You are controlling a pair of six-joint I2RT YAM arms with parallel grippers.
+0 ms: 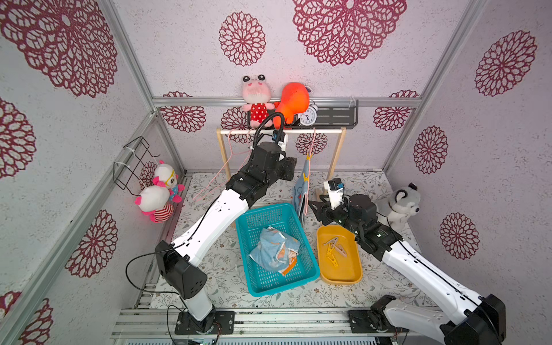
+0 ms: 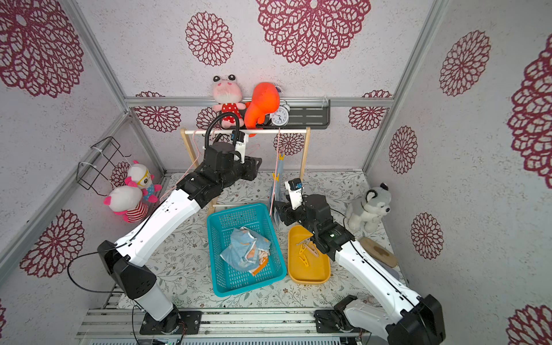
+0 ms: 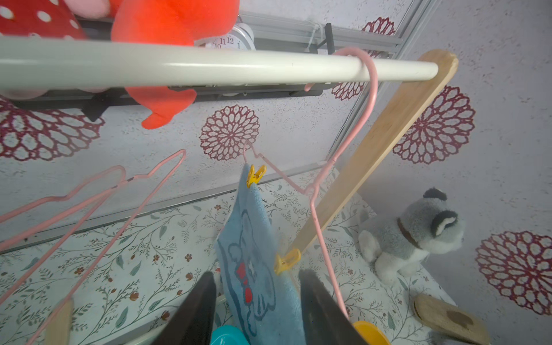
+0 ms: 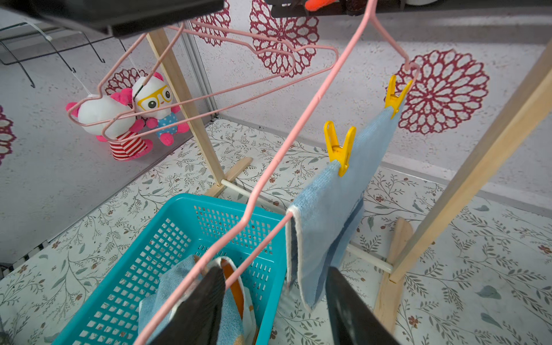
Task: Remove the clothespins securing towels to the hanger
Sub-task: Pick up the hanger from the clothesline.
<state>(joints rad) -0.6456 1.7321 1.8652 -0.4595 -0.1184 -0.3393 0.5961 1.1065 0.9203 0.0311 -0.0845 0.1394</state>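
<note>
Arms both stretch toward rack (image 1: 325, 131), left one higher. Left gripper (image 3: 257, 273) half open, blue towel (image 3: 254, 239) beyond jaws, unclamped; right gripper (image 4: 274, 268) half open, empty.

Pastels and brights are hanging
The towel (image 3: 257, 263) is showing light blue with a darker cartoon print and red marks; the clothespins (image 4: 340, 153) are showing yellow, the hanger (image 4: 320, 96) pink.

Fuzzy terry towel (image 4: 328, 209), glossy plastic clothespins (image 4: 339, 152)
</note>
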